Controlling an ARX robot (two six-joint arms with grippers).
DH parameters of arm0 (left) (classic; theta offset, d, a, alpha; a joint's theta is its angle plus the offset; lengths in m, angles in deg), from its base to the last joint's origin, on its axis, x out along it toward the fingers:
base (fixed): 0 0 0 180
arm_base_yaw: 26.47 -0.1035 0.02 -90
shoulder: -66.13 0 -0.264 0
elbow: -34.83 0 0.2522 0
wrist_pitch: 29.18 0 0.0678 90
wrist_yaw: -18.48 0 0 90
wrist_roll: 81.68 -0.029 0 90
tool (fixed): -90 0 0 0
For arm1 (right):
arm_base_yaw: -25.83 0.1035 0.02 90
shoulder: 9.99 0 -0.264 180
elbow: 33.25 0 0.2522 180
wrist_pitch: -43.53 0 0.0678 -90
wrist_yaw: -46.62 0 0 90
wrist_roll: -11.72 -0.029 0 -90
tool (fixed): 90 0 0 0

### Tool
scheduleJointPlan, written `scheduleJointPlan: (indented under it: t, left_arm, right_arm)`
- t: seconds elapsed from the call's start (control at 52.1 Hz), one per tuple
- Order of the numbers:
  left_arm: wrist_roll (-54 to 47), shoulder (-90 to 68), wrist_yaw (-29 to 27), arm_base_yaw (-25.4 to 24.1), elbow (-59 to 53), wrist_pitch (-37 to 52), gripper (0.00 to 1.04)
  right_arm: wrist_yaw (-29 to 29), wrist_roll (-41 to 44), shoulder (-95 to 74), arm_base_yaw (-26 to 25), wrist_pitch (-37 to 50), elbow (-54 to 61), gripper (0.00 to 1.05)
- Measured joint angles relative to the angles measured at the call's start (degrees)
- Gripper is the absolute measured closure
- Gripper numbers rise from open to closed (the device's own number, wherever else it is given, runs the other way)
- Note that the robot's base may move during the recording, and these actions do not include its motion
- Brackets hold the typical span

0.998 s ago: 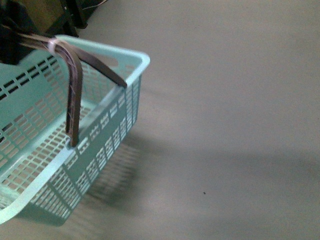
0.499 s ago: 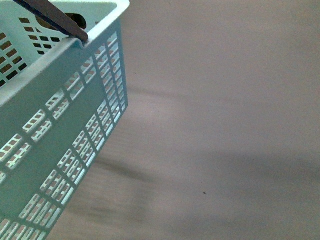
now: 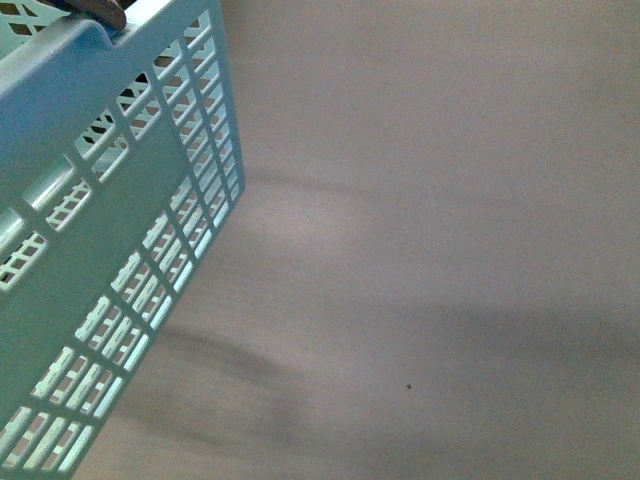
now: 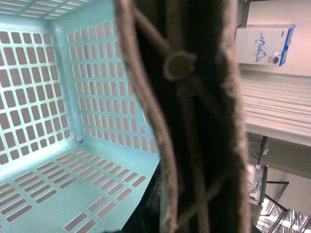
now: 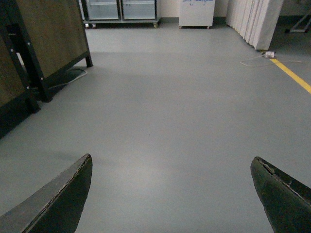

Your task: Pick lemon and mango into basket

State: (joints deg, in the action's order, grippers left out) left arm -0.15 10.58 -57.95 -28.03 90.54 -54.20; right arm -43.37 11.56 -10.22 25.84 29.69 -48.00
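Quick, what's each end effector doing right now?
Left end effector: closed on the basket handle, which fills its view.
Right end effector: open, empty.

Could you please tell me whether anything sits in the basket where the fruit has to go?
Nothing visible does: the basket shows a bare slotted floor in the left wrist view, though its brown handle hides part of it. No lemon or mango is in view.

basket | lifted higher, tilted steeper | handle nearly out of frame
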Motion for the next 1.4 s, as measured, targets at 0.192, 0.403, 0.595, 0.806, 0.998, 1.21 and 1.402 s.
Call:
scheduleJointPlan:
  t: [0.192, 0.403, 0.595, 0.806, 0.998, 1.21, 1.402]
  left_arm:
    - [0.0, 0.0, 0.0, 0.0, 0.0, 0.0, 1.0]
    - [0.0, 0.0, 0.1, 0.0, 0.0, 0.0, 1.0]
    - [0.0, 0.0, 0.1, 0.0, -0.2, 0.0, 1.0]
    - [0.0, 0.0, 0.2, 0.0, -0.2, 0.0, 1.0]
    - [-0.1, 0.0, 0.1, 0.0, -0.2, 0.0, 1.0]
    - [-0.1, 0.0, 0.0, 0.0, -0.2, 0.0, 1.0]
    - [0.0, 0.0, 0.1, 0.0, -0.2, 0.0, 1.0]
  right_arm:
    - [0.0, 0.0, 0.0, 0.0, 0.0, 0.0, 0.09]
    - [0.0, 0.0, 0.0, 0.0, 0.0, 0.0, 0.09]
    - [0.0, 0.0, 0.0, 0.0, 0.0, 0.0, 0.09]
    - [0.0, 0.0, 0.0, 0.0, 0.0, 0.0, 0.09]
    - [0.0, 0.0, 0.0, 0.0, 0.0, 0.0, 0.09]
    - [0.0, 0.0, 0.0, 0.0, 0.0, 0.0, 0.09]
    - [0.0, 0.0, 0.0, 0.0, 0.0, 0.0, 0.09]
